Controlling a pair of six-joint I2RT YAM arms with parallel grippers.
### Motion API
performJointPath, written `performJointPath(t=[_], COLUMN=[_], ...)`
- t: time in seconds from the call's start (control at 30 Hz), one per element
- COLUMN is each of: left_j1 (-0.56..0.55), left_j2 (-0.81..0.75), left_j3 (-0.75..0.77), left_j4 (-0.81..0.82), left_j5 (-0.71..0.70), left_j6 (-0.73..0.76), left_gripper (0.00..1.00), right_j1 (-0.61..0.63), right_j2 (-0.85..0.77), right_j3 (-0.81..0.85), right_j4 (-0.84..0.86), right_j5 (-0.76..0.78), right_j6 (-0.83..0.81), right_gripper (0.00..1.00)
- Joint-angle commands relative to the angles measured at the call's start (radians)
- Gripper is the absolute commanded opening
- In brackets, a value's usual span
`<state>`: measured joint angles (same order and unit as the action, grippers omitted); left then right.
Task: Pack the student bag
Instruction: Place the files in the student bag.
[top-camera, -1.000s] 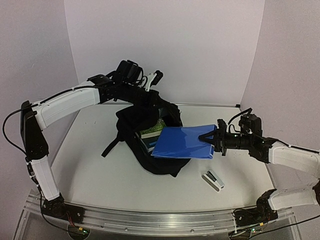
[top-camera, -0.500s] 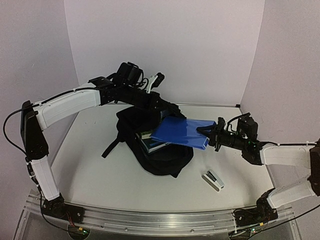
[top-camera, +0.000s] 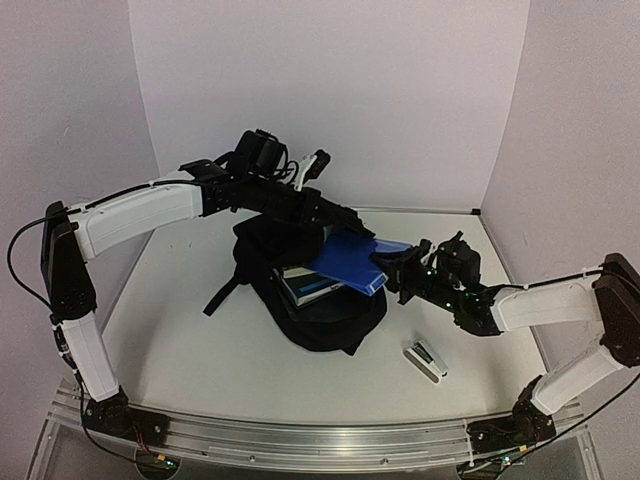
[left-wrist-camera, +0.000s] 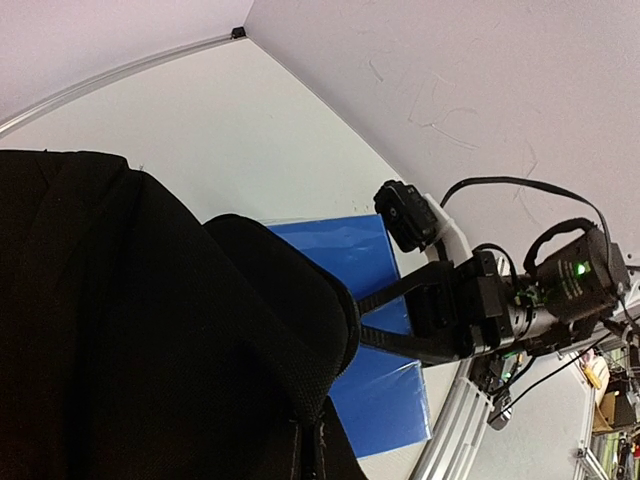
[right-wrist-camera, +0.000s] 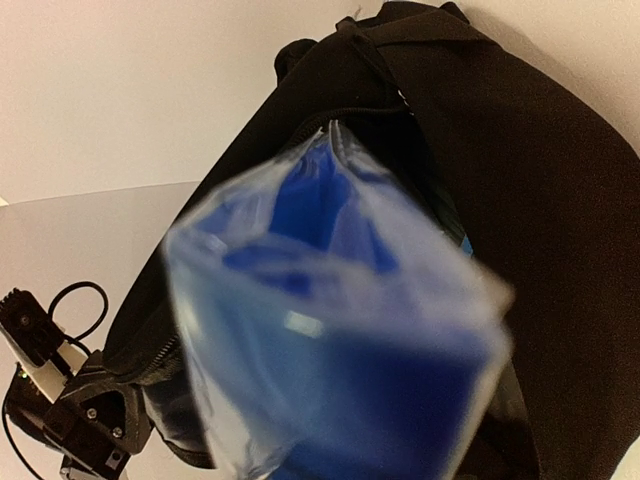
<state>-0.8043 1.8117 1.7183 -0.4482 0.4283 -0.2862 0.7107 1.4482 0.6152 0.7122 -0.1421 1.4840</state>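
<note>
Clamping the right edge of a flat blue plastic folder (top-camera: 348, 258), the right gripper (top-camera: 392, 272) sits just right of centre in the top view. The folder's left part goes under the raised rim of the student bag (top-camera: 325, 315), a black soft fabric backpack lying mid-frame on the white table (top-camera: 190, 340). Left gripper (top-camera: 338, 214) is closed on the bag's upper rim fabric, just above the folder. A stack of books with green and white covers (top-camera: 305, 282) shows in the opening, beneath the folder. In the right wrist view the folder (right-wrist-camera: 340, 340) is blurred and fills the centre, bag (right-wrist-camera: 540, 200) behind it. A small white-and-black stapler-like object (top-camera: 425, 360) lies lower right, apart from the bag.
</note>
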Motion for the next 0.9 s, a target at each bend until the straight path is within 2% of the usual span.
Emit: performJointPath(t=[0.0,0.33,0.53,0.6,0.7,0.87], left_j1=[-0.012,-0.011,-0.010,-0.010,-0.010,-0.009], left_j2=[-0.085,-0.105,-0.120,-0.123,-0.127,-0.152], left_j3=[-0.007,-0.053,-0.081,-0.092,-0.102,-0.120], left_j4=[0.107,0.155,0.169,0.174,0.175,0.171], left_j5=[0.052,0.039,0.034,0.034,0.025,-0.004], left_j6=[-0.011,-0.081,-0.105,-0.109,-0.111,-0.100], left_gripper=[0.00,0.00,0.00,0.00,0.00,0.00], right_j1=[0.064,0.168,0.184,0.185,0.185,0.185], right_j2=[0.099,0.481,0.600,0.632,0.646,0.533], right_j3=[0.091,0.344,0.468,0.506,0.535,0.433], right_j4=[0.102,0.213,0.256,0.252,0.242,0.188], right_j5=[0.266,0.357,0.430,0.425,0.404,0.422], right_j6=[0.036,0.099,0.066,0.039,0.013,-0.015], right_gripper=[0.00,0.00,0.00,0.07,0.25,0.48])
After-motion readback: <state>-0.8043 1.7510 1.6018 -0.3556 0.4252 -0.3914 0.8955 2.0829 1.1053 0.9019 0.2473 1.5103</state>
